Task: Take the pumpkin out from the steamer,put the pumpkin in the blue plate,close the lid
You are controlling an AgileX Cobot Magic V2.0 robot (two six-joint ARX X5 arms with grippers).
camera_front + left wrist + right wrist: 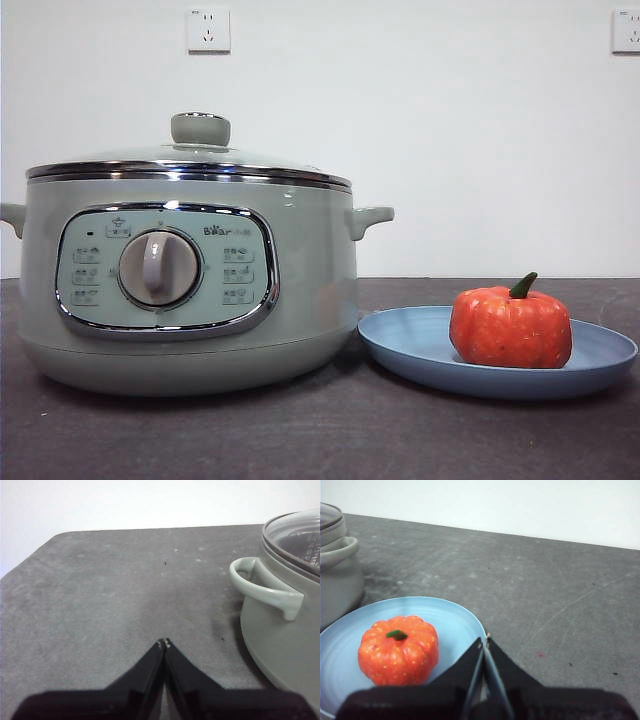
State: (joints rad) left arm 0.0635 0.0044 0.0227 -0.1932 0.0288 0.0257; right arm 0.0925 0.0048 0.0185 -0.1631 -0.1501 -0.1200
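On the blue plate [420, 350], at the steamer's [190, 290] three o'clock, sat the pumpkin [510, 328], seemingly light and best pinched across its ribs; both grippers were clenched empty.

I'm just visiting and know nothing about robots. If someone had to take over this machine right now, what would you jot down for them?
Left gripper: jaws shut, holding nothing, over bare table beside the round sage-green steamer pot.
Right gripper: jaws shut, holding nothing, near the rim of the wide light-blue plate.
The small orange-red toy pumpkin with a green stem sits upright on the plate, beside the steamer.
The glass lid with its chrome rim and green knob sits on the steamer.
Done: pumpkin out and on the plate, lid closed.
Left: nothing appears to remain.
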